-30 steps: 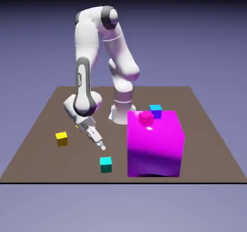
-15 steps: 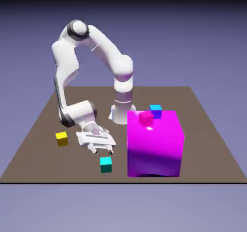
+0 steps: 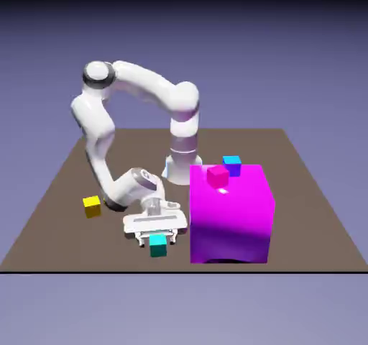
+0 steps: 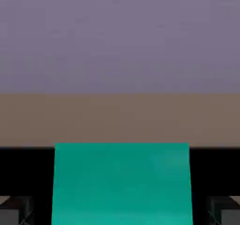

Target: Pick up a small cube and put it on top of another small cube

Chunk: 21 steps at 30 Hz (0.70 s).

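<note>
Though fingers (image 4: 224,213) cropped, cyan cube (image 4: 122,184) btwn.

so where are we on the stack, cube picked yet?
Reach looks done: the gripper is down at the cyan cube, which fills the space between its fingers in the hand view. A firm grip isn't clear; the cube sits on the table. Left: lift, carry to the yellow cube, set on top.

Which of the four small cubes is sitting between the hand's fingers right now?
The cyan cube, on the table beside the magenta block. The yellow cube sits apart; the pink and blue ones are up by the block.
</note>
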Available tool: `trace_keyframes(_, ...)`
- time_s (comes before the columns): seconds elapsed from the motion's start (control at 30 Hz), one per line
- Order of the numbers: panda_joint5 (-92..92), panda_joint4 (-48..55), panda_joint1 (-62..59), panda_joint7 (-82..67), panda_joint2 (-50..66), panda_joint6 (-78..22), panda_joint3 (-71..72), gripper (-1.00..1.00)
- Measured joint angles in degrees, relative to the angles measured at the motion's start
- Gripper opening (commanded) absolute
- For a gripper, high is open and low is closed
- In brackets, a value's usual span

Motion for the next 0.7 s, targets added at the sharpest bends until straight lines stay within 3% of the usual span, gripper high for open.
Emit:
trace_keyframes(0.17,-3.9,-9.4,-10.1,3.1,-7.3,0.2,2.0,-1.00)
trace_keyframes(0.7,-31.0,-14.4,-34.4,40.2,-40.5,-14.4,-6.5,-1.00)
